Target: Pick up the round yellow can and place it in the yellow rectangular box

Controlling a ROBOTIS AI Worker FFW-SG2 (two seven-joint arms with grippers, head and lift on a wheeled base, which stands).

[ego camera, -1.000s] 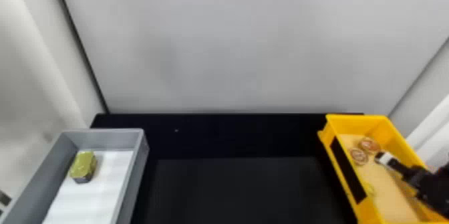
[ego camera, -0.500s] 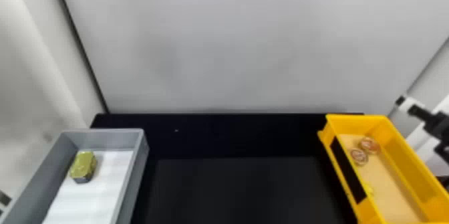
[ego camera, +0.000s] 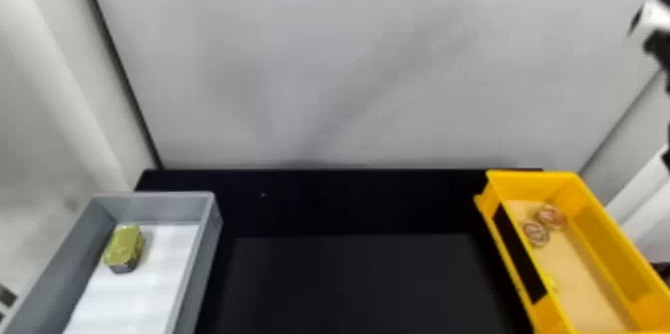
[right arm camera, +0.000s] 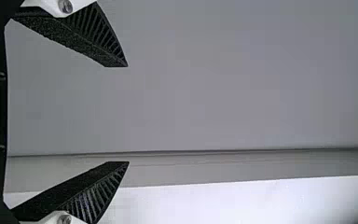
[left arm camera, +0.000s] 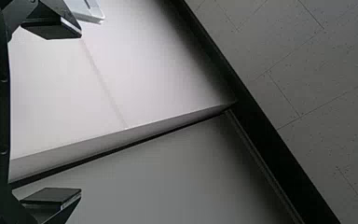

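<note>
Right gripper [ego camera: 652, 20] lifts clear of the yellow rectangular box [ego camera: 605, 246]

A second ago it reached down inside the box; now it is at the head view's right edge, well above the box, against the pale wall [ego camera: 349, 59]. Both containers and their contents have kept their places.

The right wrist view shows the right gripper [right arm camera: 128, 114] with its fingers spread wide, the pale surface visible between them. The left gripper [left arm camera: 81, 114] has its fingers well apart too, with pale panels [left arm camera: 121, 70] past them and ceiling tiles [left arm camera: 317, 60] farther off.

Among the contents of the yellow box, the nearest is something yellow [ego camera: 551, 282] beside the left wall and partly hidden by it; this may be the round yellow can, but I cannot make out its shape. Farther in, two round reddish-brown tins [ego camera: 536, 233] lie close together on the tan bottom.

To the left, across the black table [ego camera: 349, 203], stands the grey box [ego camera: 199, 253]. Toward its far end, an angular gold-topped tin [ego camera: 123, 246] rests on a white liner [ego camera: 144, 288]. Behind the table rises the pale wall.
</note>
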